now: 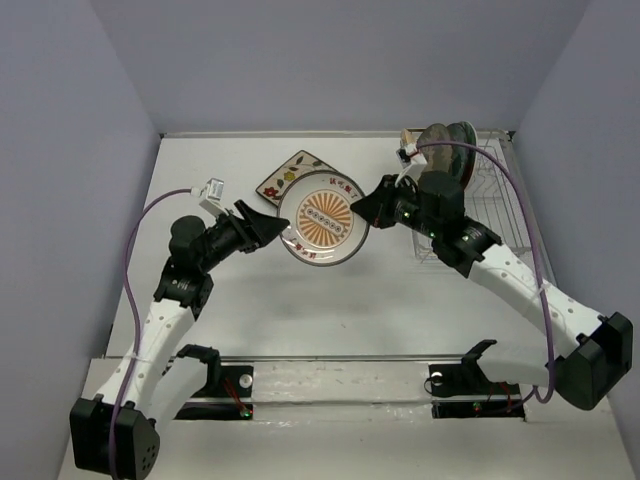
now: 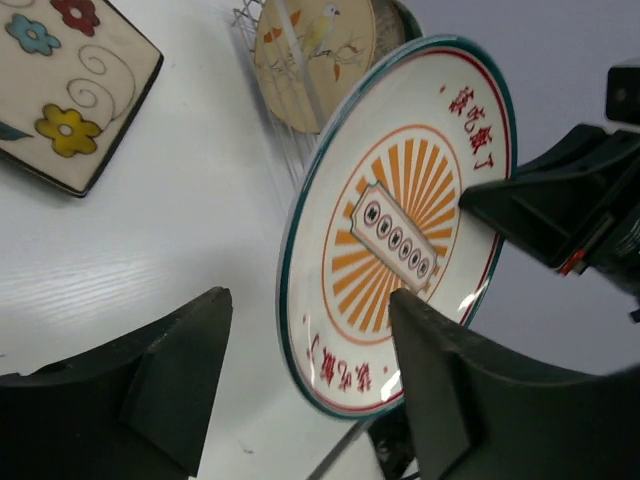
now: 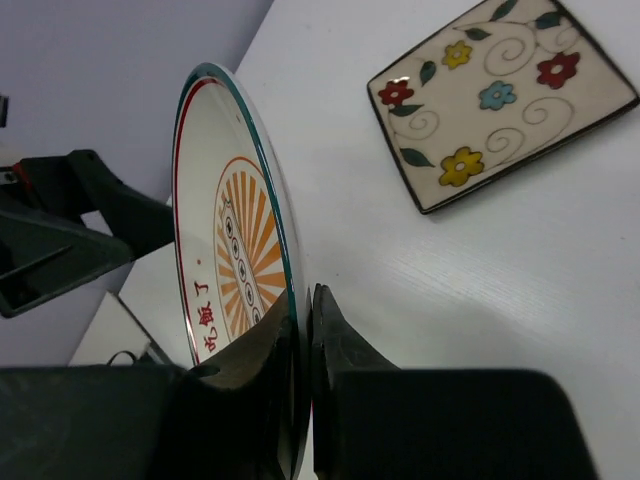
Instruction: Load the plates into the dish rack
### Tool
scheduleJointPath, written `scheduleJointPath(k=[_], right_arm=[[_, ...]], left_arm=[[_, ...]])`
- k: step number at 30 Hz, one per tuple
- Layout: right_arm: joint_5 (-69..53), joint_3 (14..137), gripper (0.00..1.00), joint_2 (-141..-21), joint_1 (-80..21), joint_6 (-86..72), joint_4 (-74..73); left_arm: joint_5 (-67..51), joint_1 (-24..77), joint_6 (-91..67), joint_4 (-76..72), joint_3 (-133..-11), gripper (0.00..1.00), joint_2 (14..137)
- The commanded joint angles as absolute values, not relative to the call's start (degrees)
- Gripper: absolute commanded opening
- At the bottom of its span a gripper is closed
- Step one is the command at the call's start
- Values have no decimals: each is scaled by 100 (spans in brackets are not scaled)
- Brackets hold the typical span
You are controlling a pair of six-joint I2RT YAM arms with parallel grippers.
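Round plate (image 1: 320, 222): white, orange sunburst, teal rim. Square plate (image 1: 286, 177): cream, floral.

In the overhead view the square floral plate (image 1: 283, 178) loses its lower right corner under the sunburst plate (image 1: 322, 220), and the right arm covers the left part of the dish rack (image 1: 497, 195). The racked plates (image 1: 448, 140), upper right, are too small to count. In the right wrist view the sunburst plate's bottom rim vanishes inside the right claw (image 3: 303, 310).

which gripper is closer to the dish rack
Right. The right gripper, shut on the sunburst plate, sits beside the dish rack; the left gripper is open at the plate's opposite side, farther off.
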State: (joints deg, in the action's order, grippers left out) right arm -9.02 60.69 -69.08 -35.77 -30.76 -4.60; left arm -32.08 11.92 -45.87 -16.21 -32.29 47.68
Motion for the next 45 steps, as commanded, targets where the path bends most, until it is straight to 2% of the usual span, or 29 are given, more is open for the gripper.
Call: scheduleJointPath(k=[1,2,3,5,9,14,17,19,24,32,45], right_arm=[[-431,6275,7,-6601,-2885,-2856,-483],[-422,6362,7,-6574,-2413,-2848,-544],[-413,6459,7,-6539,-2173,-2839,-588],[120,6854,7,-6469,-1768,-2612,-764],[2523,8055,7,-6793,-1100,-1613,-792],[3313,9139,7,-7828,-116,-493,-291],[3243,9578,7,-8347,561,-230,-237],[3200,9441,7,-8611,816,-63,172],[2813,9027,7,-8973,817,851,580],[1751,8552,7,-9281,817,1485,739],[1476,8306,7,-9756,642,1608,563]], left_arm=[[-2972,1222,-3439,-837,-3840,92,4387],[-2814,1222,-3236,-644,-3954,99,4290],[-2560,1230,-3052,-450,-3981,99,4202],[-2409,1222,-2683,-27,-4017,99,3947],[-2653,1230,-2391,228,-3710,99,3526],[-2830,1239,-2285,352,-3560,99,3288],[-2751,1239,-2294,343,-3533,99,3068],[-2716,1257,-2311,352,-3516,99,2910],[-2733,1441,-2312,352,-3507,99,2918],[-2681,1608,-2320,387,-3498,99,2892],[-2663,1644,-2338,378,-3489,99,2927]])
